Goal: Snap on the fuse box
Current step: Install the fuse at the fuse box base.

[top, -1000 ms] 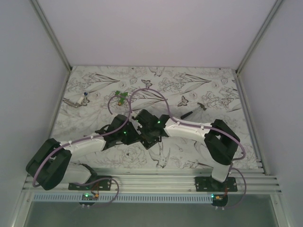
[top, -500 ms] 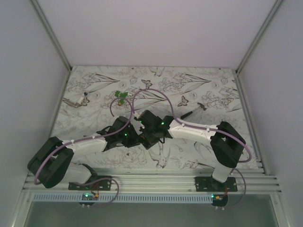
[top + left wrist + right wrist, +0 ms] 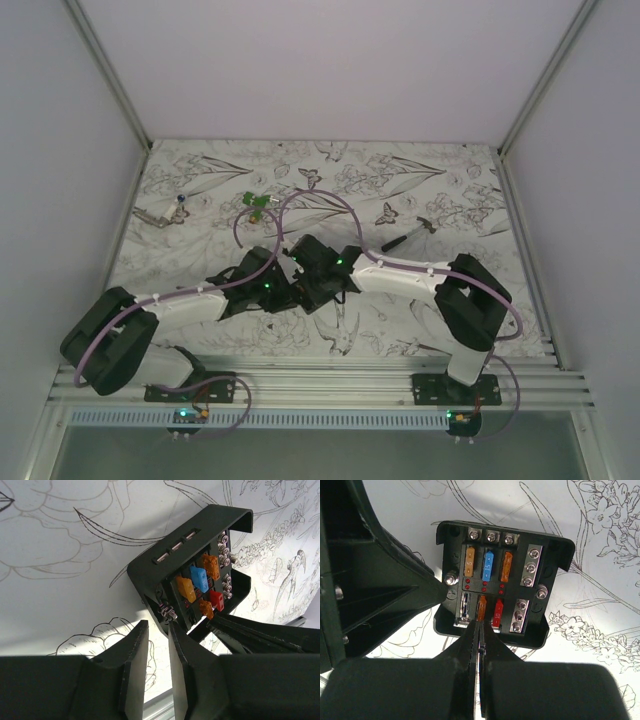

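Observation:
The fuse box [image 3: 487,587] is a black square box lying open-faced on the flower-printed table, with orange, blue and red fuses in two rows. My right gripper [image 3: 479,622] is shut, its tips pinching the lower end of the orange fuse [image 3: 481,607] in the near row. My left gripper [image 3: 157,625] stands open with a narrow gap and nothing between the fingers. Its right fingertip [image 3: 172,627] touches a corner bolt of the fuse box [image 3: 165,570]. In the top view both grippers meet mid-table, left gripper [image 3: 283,277] and right gripper [image 3: 305,272], and hide most of the box.
A small green plastic piece [image 3: 255,203] lies behind the grippers. A thin black stick-like tool [image 3: 405,238] lies at the right rear and a small metal part [image 3: 160,213] at the far left. White walls close in the table on three sides.
The right gripper's fingers have closed together at the orange fuse. The right arm's elbow swung out and came back a little. The left gripper narrowed slightly and stayed at the box.

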{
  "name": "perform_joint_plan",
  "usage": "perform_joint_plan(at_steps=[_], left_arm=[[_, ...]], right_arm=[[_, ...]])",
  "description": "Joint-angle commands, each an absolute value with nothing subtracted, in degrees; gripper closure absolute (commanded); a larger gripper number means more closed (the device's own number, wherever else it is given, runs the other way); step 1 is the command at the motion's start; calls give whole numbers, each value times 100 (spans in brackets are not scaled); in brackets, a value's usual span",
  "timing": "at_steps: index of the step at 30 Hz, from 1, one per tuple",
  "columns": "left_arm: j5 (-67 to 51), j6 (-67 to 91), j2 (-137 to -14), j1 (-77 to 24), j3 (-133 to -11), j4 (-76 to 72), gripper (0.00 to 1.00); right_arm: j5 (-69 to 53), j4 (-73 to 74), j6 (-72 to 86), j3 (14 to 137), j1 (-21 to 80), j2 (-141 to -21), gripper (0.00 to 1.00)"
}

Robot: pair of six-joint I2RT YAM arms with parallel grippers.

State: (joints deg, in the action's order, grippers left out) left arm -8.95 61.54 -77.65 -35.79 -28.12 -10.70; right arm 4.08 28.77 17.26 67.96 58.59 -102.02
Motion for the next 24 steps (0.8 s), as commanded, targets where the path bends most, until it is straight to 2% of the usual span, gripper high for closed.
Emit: perform_joint_plan(at_steps=[1, 11, 16, 24], left_arm=[[-820, 6160, -7819, -3654, -2879, -1062, 75], [-764, 6184, -7930, -3682, -2911, -1077, 75], [-724, 6230, -7935, -3678, -2879, -1090, 75], [-764, 6206, -7980, -3683, -2918, -1090, 75]], right_arm=[[345, 2861, 1796, 6824, 5854, -10388, 100], [526, 2950, 1844, 6678, 5854, -10146, 100], [642, 2796, 1887, 6682, 5854, -9804, 91], [694, 2620, 1965, 6769, 5845, -9888, 89]])
